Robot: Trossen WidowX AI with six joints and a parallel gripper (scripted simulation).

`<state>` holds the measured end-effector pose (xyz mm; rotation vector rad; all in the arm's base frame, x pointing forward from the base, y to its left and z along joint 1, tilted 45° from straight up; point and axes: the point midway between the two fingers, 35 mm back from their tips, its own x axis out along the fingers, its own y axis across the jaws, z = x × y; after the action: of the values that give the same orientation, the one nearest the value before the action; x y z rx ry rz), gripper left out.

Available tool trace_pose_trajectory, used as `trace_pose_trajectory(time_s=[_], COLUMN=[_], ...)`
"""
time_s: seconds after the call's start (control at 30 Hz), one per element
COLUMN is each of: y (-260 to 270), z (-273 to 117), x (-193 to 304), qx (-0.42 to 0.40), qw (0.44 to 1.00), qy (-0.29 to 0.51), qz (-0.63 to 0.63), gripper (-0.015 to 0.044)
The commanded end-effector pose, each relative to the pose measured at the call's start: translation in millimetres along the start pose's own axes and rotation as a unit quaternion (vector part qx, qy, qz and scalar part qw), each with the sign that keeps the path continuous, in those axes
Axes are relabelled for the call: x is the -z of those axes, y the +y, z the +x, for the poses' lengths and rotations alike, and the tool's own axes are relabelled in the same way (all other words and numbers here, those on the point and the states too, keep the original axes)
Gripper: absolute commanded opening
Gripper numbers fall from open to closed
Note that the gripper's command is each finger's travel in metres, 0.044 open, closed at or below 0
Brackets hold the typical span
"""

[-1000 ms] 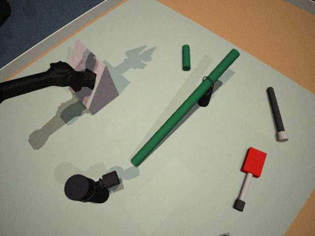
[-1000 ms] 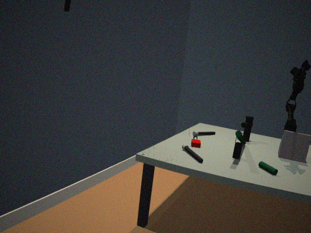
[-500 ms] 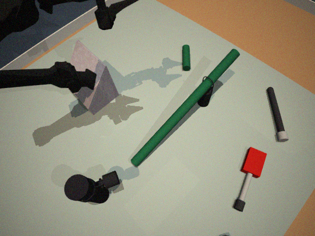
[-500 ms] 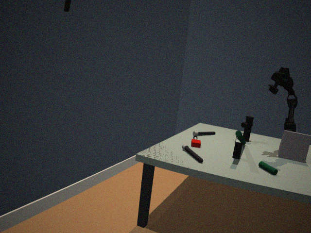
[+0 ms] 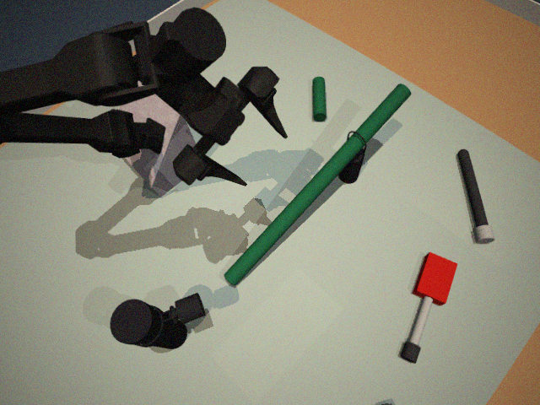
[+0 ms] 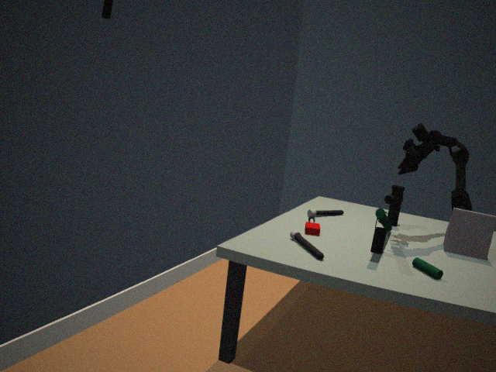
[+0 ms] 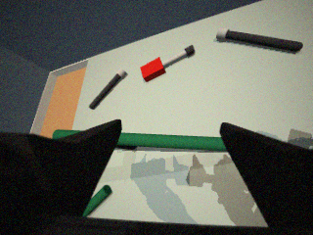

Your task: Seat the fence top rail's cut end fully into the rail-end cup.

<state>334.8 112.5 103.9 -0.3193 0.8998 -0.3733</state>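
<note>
Pale grey-green and flat, the table (image 5: 348, 340) carries everything, with the long green rail taken as the landmark for the rest. That long green cylindrical rail (image 5: 317, 184) runs slantwise across the top view, passing through a thin dark wire loop cap (image 5: 356, 138) on a short dark post (image 5: 351, 167) near its upper end. Its lower cut end stops just short of the small dark rail-end cup (image 5: 190, 306), with a sliver of table between them. The cup hangs off the big dark round post (image 5: 135, 323), below and left of the rail's cut end.

Black and jointed, the robot arm (image 5: 87, 73) reaches in from the rail's left, and its hand (image 5: 266, 160) hovers above the table with both pointed fingers (image 5: 273, 114) spread wide and nothing between them, apart from the rail. A pale lilac panel (image 5: 168, 150) stands under the arm.

Right of the rail lie a dark grey rod with a white tip (image 5: 474, 196) and a red-headed mallet with a white handle (image 5: 429, 300). A short green cylinder (image 5: 319, 98) lies just left of the rail's upper end.
</note>
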Motion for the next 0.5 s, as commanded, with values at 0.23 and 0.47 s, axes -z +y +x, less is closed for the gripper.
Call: trace_pose_trajectory(time_s=[0.23,0.47], y=[-66.4,-100.4], z=[40.5,41.7], x=[15.6,2.7], qx=[0.14,0.146], qw=[0.981,0.954], qy=[0.085,0.104], qz=[-0.101,-0.242], gripper=[0.044,0.044])
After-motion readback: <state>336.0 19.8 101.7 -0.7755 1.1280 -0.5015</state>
